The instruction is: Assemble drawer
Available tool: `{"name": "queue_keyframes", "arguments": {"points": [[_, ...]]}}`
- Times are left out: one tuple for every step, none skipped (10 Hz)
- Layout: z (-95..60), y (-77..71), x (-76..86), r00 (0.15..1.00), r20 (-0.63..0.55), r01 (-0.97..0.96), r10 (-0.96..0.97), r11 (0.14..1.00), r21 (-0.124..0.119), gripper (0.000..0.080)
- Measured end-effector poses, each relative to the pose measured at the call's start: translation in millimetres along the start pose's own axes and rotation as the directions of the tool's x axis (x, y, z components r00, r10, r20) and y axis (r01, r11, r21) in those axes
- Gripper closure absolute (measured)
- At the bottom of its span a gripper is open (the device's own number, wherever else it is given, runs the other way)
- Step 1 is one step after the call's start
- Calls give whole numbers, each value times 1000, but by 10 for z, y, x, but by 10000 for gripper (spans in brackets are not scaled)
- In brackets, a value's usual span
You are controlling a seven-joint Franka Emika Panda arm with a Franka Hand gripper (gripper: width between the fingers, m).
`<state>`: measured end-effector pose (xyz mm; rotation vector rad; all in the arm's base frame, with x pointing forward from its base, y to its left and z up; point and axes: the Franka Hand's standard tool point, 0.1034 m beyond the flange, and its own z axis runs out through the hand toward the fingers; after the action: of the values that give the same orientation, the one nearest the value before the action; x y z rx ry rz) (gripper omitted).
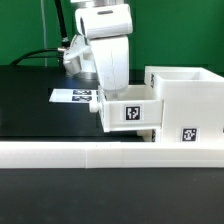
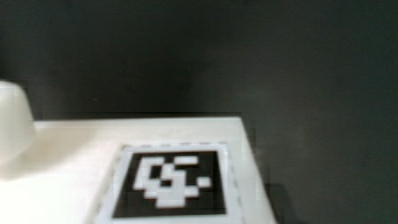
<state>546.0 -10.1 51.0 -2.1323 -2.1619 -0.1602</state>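
Closest to the camera runs the long white rail (image 1: 110, 152). Right behind it the drawer's tray (image 1: 130, 110) sits partway into the housing (image 1: 190, 100) on the black table (image 1: 40, 100). The end effector (image 1: 103, 88) hangs over the tray, but its fingers are mostly hidden, though they are almost together, and the marker board (image 1: 75, 97) lies farther back.

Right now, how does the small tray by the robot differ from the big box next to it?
The tray is smaller and sits lower than the housing. The tray lies directly under the arm, partly hidden by it; the housing stands clear, on the exterior view's right. The tray's tag faces front at mid-height; the housing's visible tag sits low on its front. Both are white, open-topped and tagged. The hand itself is visible.
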Motion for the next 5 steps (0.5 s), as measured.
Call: {"name": "queue_keyframes", "arguments": {"points": [[0,1,7,1000,0,1,-1,1000,0,755],[3,2,37,1000,-1,6,-6,1000,0,755],[4,7,66,1000,-1,12,-12,1000,0,755],[8,8,96,1000,-1,17,-17,1000,1,755],[11,11,124,1000,-1,22,-22,1000,1,755]]}}
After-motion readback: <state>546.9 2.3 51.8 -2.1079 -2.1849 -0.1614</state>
